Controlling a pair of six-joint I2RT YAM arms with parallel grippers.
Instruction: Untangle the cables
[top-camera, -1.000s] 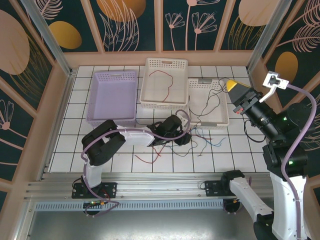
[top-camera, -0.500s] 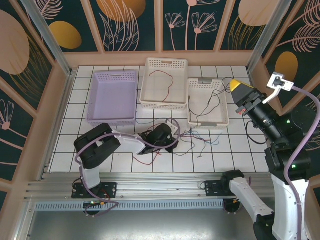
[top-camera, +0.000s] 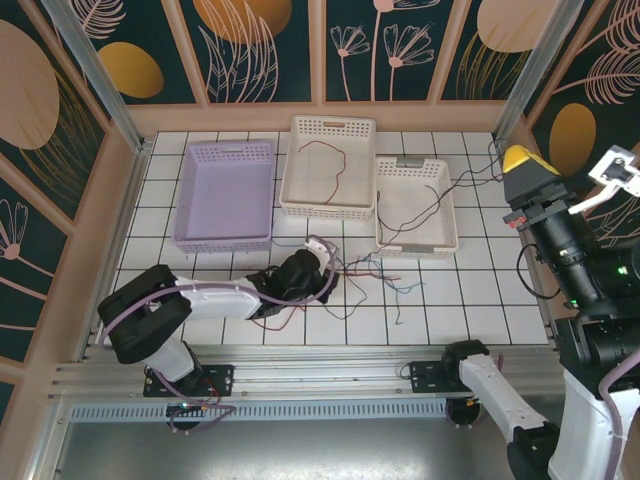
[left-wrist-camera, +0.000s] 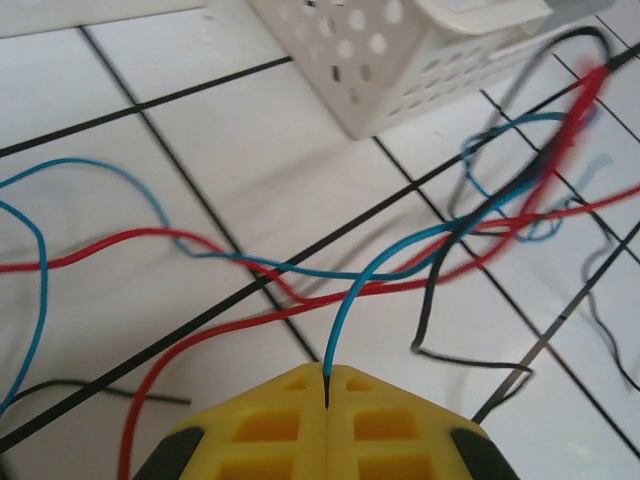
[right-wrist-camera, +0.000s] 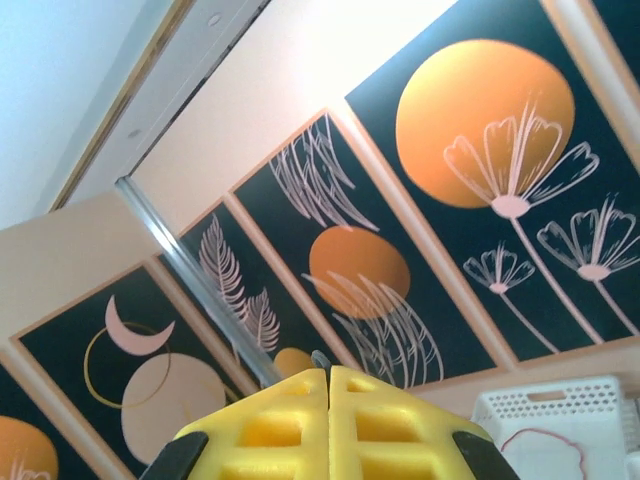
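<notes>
From above, a lilac basket (top-camera: 230, 148), a middle white basket (top-camera: 333, 123) with a loose red cable (top-camera: 344, 165) in it, and a right white basket (top-camera: 452, 228) stand behind the tangle of cables (top-camera: 375, 270) on the tiled table (top-camera: 480, 300). My left gripper (top-camera: 325, 272) lies low, just beside the tangle. My right gripper (top-camera: 527, 160) hangs high at the right, and a black cable (top-camera: 437, 200) runs from it across the right basket.

On my left wrist, the left gripper (left-wrist-camera: 328, 372) is clamped on a thin blue cable (left-wrist-camera: 400, 255). That cable crosses red strands (left-wrist-camera: 250, 315) and a black strand (left-wrist-camera: 425, 320) near a basket corner (left-wrist-camera: 400, 60).

On my right wrist, the right gripper (right-wrist-camera: 328, 375) is pressed together with a dark stub at the seam, in front of the wall panels (right-wrist-camera: 480, 120).
</notes>
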